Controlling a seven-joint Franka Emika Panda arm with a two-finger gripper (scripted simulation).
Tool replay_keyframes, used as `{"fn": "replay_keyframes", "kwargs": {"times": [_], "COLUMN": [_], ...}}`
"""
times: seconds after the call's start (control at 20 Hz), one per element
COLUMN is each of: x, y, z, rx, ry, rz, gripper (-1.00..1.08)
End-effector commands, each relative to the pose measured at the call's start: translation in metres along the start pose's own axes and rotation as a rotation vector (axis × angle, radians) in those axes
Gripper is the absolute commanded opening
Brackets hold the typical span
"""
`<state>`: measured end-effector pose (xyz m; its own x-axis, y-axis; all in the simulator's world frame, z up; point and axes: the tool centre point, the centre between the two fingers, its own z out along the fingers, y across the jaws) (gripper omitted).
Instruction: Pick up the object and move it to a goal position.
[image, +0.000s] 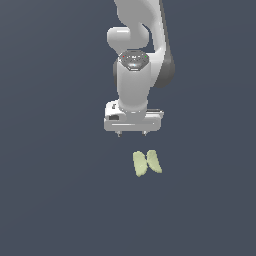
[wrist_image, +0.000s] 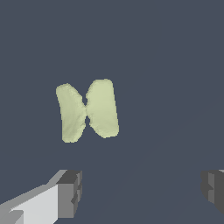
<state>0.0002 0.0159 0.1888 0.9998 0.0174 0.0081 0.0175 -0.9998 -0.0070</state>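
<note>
Hovering above a flat dark slate-blue floor (image: 55, 200), the white robot arm (image: 137, 60) points its gripper (image: 132, 133) straight down, its two short fingertips spread wide apart and holding nothing. Just beyond it in the exterior view, slightly toward that view's right, lies the object (image: 146, 163), clear of the gripper and untouched by either fingertip. It is a small, pale yellow-green piece with a dull, matte surface and softly bumpy edges. Two elongated lobes make up its shape, pinched together at a narrow waist near the middle so that the whole resembles a butterfly or a shallow V. In the wrist view the object (wrist_image: 87, 110) shows its lobes side by side, one a little broader and more rounded than the other, each narrowing toward its ends. The grey fingertips (wrist_image: 70, 192) appear at opposite edges of that view, well apart, and the gap between them is wider than the object. It rests flat on the floor, alone against the plain surface.
</note>
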Motion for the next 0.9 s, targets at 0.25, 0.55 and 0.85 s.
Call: {"fn": "replay_keyframes", "kwargs": {"times": [0.25, 0.55, 0.85], "x": [-0.001, -0.003, -0.002], "y": [-0.009, -0.02, -0.02], "z": [0.004, 0.007, 0.008], "rx": [0.013, 0.029, 0.028], "ry": [-0.01, -0.022, -0.021], "rz": [0.009, 0.009, 0.025], "gripper": [1.0, 1.0, 1.0]}}
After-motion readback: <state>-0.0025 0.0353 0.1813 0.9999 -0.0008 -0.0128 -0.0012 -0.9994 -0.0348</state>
